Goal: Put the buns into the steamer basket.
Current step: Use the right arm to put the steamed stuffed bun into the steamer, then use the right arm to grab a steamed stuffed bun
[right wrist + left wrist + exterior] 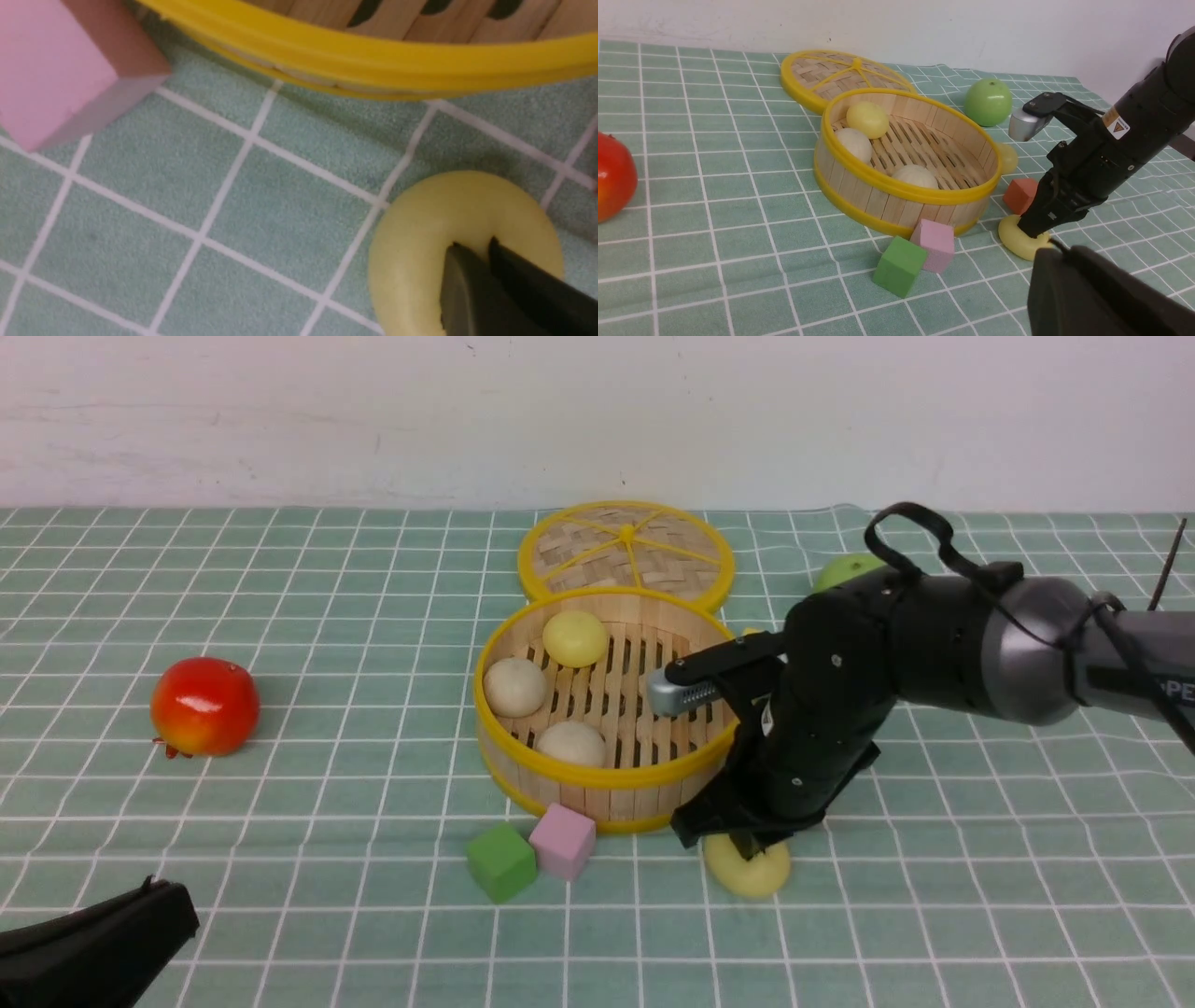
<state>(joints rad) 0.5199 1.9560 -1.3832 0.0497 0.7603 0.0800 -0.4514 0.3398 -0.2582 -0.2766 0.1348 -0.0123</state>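
The right claw [474, 243], nearly pressed together, is pinching the top of a yellow bun [420, 233], which is denting softly, suggesting a gentler, wider hold.

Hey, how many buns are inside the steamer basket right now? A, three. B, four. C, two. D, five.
A: three lie on the slatted floor of the steamer basket, one pale yellow bun and two off-white buns. The fourth bun is outside it, pinched by the right end effector.
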